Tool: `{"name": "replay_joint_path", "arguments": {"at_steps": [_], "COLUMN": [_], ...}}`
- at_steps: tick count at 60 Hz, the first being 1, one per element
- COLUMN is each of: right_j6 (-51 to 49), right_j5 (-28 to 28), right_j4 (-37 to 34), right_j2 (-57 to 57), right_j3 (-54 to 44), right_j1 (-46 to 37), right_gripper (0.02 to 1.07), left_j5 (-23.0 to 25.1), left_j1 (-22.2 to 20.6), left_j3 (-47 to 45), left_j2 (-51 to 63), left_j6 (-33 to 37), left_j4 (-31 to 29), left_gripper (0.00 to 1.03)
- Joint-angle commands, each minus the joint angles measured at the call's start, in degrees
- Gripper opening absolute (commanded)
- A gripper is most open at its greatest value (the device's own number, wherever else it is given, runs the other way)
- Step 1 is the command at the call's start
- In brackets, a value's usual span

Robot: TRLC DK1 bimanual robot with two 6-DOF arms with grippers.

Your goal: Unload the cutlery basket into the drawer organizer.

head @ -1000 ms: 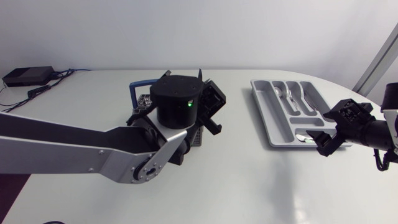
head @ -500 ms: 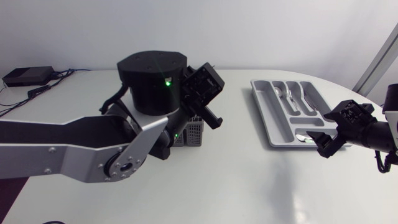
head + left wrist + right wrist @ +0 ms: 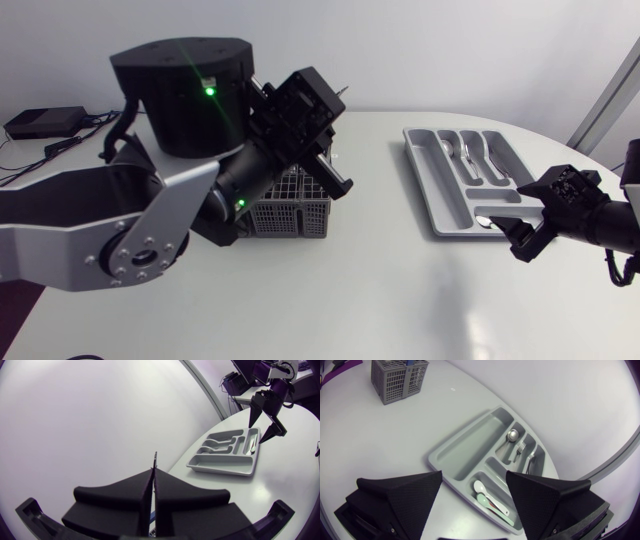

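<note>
The grey mesh cutlery basket (image 3: 290, 210) (image 3: 400, 377) stands mid-table, partly hidden by my left arm. My left gripper (image 3: 320, 100) (image 3: 154, 477) hangs above it, shut on a thin metal cutlery piece (image 3: 155, 460) seen edge on, its tip (image 3: 344, 89) poking past the fingers. The grey drawer organizer (image 3: 445, 195) (image 3: 225, 462) (image 3: 465, 445) lies at the right, holding a spoon (image 3: 511, 436), forks and two small spoons (image 3: 487, 497). My right gripper (image 3: 522, 225) (image 3: 257, 433) (image 3: 474, 476) stands open at the organizer's near right corner, with nothing between its fingers.
A black box (image 3: 40, 122) with cables lies at the table's far left corner. The table's curved edge runs close behind the organizer. Bare white tabletop lies between basket and organizer and along the front.
My left arm has risen from the basket with the cutlery piece, uncovering the basket below. The right gripper has barely shifted.
</note>
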Motion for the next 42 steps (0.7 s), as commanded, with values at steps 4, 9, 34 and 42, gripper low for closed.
{"name": "replay_joint_path", "arguments": {"at_steps": [4, 9, 34, 42], "right_j6": [1.47, 3.67, 15.8, 20.45], "right_j5": [-5.04, -9.52, -26.75, -27.27], "right_j4": [-5.89, -11.08, -27.69, -27.25], "right_j2": [-3.08, -5.19, -9.32, -8.79], "right_j3": [-0.39, 0.93, 9.63, 11.56], "right_j1": [0.62, 1.15, 9.24, 15.48], "right_gripper": [0.94, 0.94, 0.94, 0.93], "left_j5": [1.61, 3.11, 11.63, 14.09], "left_j1": [0.89, 1.24, 4.4, 4.67], "left_j3": [0.97, 2.02, 3.69, 5.18], "left_j2": [-2.82, -3.26, -1.86, -0.36], "left_j6": [-3.64, -8.38, -27.28, -29.92], "left_j4": [-1.8, -5.05, -9.01, -10.24], "left_gripper": [0.03, 0.03, 0.03, 0.03]}}
